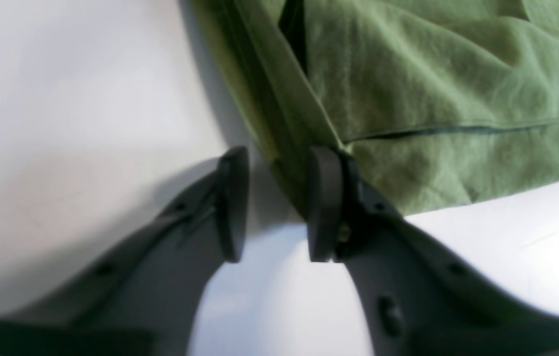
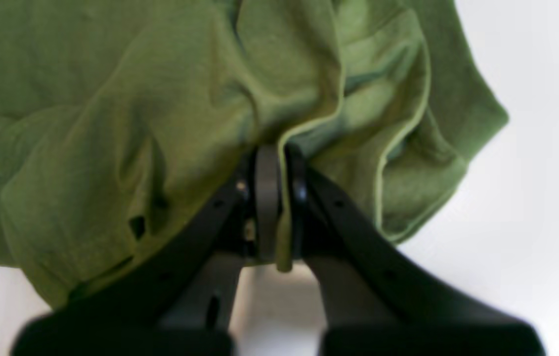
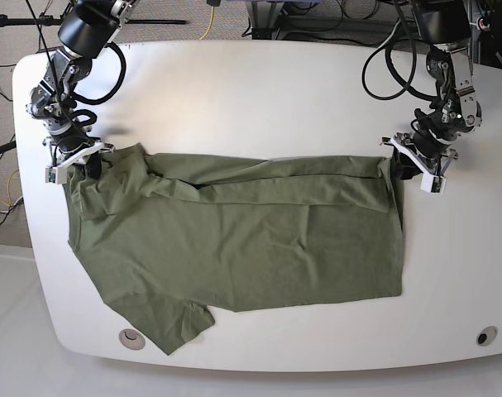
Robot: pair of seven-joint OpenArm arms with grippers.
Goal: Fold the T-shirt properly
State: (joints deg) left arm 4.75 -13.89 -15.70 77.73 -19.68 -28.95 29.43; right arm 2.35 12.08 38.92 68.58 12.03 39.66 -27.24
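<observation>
Across the table (image 3: 259,83), T-shirt (image 3: 234,240) lies lengthwise.

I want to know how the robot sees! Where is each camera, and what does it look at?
Left wrist: sits on the left arm, looks past its open left hand at the shirt edge.
Right wrist: sits on the right arm, looks past the right hand pinching the shirt.
Base: high above the table, looking down; both arms show.
All three share the shirt.
</observation>
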